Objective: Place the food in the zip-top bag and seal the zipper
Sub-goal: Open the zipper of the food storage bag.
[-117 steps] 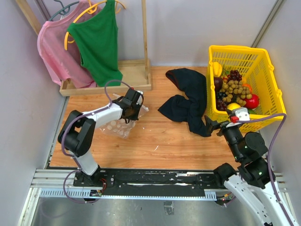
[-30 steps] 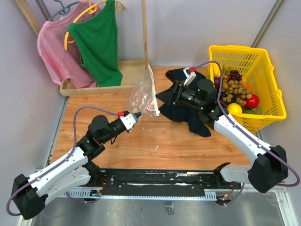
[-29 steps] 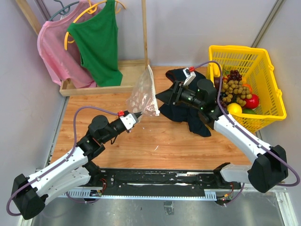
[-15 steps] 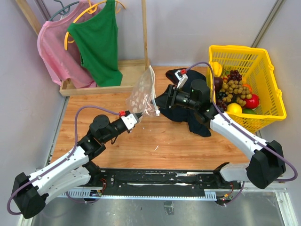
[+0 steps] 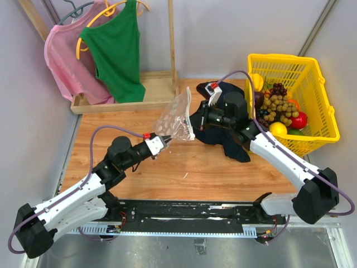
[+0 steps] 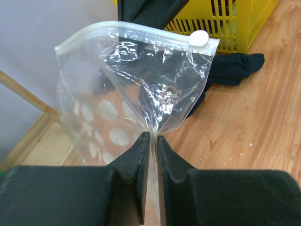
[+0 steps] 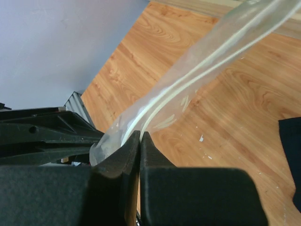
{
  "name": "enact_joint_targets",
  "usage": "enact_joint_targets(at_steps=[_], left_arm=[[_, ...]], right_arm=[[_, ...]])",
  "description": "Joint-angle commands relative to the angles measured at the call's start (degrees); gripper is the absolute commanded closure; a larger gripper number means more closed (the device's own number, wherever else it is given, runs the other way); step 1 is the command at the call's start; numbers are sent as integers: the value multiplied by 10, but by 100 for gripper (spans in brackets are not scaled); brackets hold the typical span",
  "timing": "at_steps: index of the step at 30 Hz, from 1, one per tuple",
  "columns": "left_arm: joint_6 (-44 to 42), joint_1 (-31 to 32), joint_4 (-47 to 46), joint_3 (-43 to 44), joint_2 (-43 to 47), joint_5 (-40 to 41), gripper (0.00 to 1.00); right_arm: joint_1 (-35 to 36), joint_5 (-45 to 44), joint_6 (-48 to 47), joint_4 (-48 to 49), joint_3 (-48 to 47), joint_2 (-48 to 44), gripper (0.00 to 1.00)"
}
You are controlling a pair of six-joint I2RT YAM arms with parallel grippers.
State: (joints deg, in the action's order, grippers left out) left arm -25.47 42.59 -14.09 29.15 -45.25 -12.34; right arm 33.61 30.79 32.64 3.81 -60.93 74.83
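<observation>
Shifted slightly to the right within the last second, the clear bag is held aloft between both arms above the wooden table. The right gripper, open a moment ago, has been clamped shut on the zipper. The left gripper is pinched on the thin, crinkled film opposite. Opening the mouth is judged the next step. Glossy fruit is left heaped in the yellow lattice basket.
</observation>
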Motion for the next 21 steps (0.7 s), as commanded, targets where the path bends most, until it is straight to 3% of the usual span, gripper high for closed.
enact_joint_targets(at_steps=[1,6,9,17,19,21], left_arm=[[16,7,-5,11,12,-5,79],[58,7,4,27,16,-8,62],[100,7,0,35,20,9,39],[363,7,-5,85,6,140,17],[435,7,13,97,-2,176,4],[499,7,35,112,-12,209,1]], right_arm=[[14,-58,-71,-53,-29,-30,99],[28,-119,-118,-91,-32,-48,99],[39,-147,-154,-110,-39,-58,99],[80,-237,-236,-153,-43,-74,99],[92,-257,-247,-154,-40,-75,99],[108,-281,-258,-153,-35,-75,99]])
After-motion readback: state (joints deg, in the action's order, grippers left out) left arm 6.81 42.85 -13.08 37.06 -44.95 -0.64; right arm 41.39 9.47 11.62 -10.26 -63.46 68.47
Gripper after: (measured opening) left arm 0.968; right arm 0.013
